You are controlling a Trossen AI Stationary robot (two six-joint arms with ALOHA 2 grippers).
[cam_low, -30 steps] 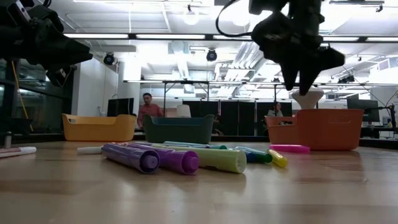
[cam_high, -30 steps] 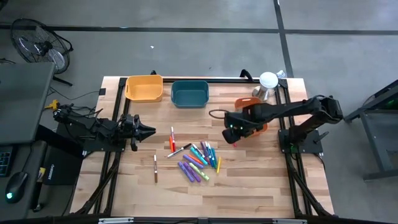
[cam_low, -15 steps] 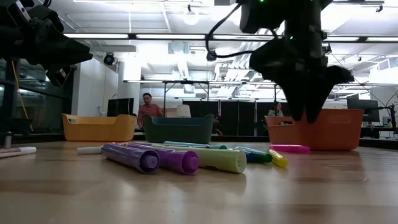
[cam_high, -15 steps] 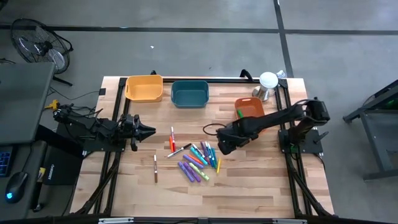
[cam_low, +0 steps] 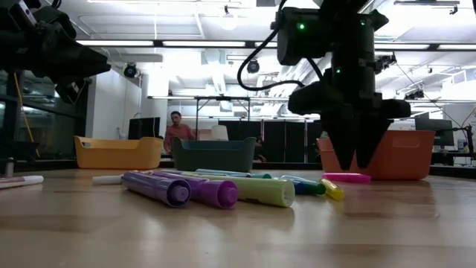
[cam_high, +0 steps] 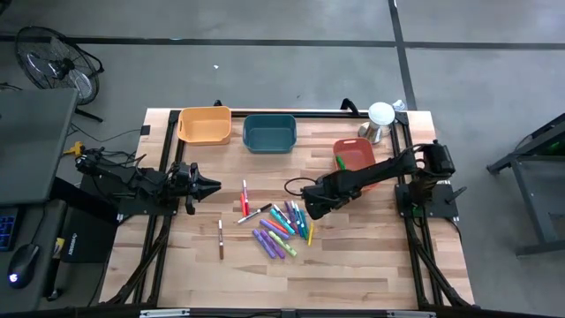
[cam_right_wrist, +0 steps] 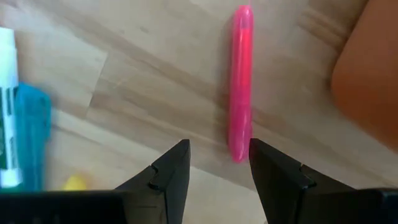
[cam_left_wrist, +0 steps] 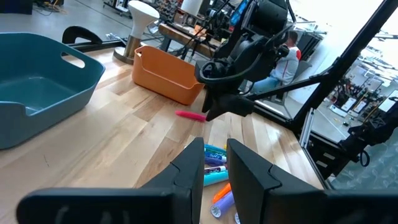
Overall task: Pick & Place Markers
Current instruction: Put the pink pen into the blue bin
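Wooden desk (cam_high: 353,256) carries the markers (cam_high: 282,225) mid-surface, and the pink marker (cam_right_wrist: 240,81) lies apart beside the orange bin (cam_high: 353,155), its long axis running straight ahead between the parted fingers of the right gripper (cam_right_wrist: 214,165), while the left gripper (cam_high: 207,185), nearly together, waits far off.

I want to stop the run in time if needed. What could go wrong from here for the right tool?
The right tool is open above the pink marker, but only the marker's near end lies between its fingers; a grip there may tip or drop it. The orange bin stands close beside the marker, so a finger may bump its wall. The left tool waits at the table's left.
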